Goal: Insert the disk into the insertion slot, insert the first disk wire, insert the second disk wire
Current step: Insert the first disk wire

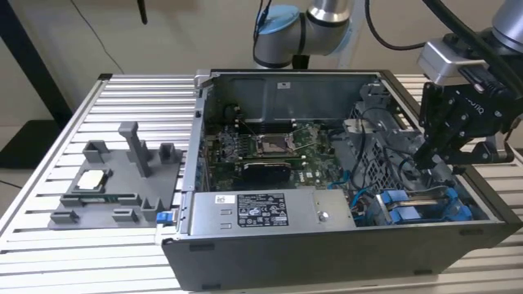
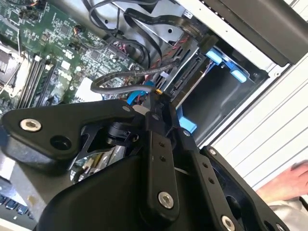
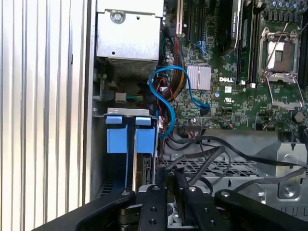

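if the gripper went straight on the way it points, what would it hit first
Most likely the black cables bunched just past the gripper, beside the slot, though depth is hard to judge here.

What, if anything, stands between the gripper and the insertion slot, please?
Nothing visible blocks it: the gripper hangs close to the insertion slot. The black cables and blue cable lie alongside, toward the motherboard, not across the slot.
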Robot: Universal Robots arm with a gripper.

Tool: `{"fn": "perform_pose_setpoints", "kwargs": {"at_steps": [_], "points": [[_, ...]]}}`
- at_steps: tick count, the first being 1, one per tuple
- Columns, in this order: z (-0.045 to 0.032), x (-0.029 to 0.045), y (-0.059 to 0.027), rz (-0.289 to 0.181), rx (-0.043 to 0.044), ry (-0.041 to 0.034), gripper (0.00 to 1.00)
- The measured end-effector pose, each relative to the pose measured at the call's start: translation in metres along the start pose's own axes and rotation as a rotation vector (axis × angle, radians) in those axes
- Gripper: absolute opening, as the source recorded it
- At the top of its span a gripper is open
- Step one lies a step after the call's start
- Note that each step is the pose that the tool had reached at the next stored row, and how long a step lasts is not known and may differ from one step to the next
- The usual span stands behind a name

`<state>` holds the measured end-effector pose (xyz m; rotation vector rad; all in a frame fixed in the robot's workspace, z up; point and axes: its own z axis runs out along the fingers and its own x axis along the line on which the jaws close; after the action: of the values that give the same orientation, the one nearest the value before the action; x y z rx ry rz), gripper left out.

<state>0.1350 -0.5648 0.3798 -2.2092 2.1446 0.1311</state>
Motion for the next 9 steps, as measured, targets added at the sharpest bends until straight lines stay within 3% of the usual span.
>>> {"fn": "perform_pose_setpoints", "kwargs": {"at_steps": [2, 3, 6, 9], "points": [[0.0001, 0.0002, -0.0004, 0.000, -0.0005, -0.0014, 0.19], [0.0003, 0.0002, -0.0012, 0.000, -0.0026, 0.0017, 0.19], [0.0008, 0.0005, -0.0064, 0.002, -0.0164, 0.0102, 0.19], [0.0030, 0.0010, -0.0128, 0.003, -0.0271, 0.0121, 0.19]]}}
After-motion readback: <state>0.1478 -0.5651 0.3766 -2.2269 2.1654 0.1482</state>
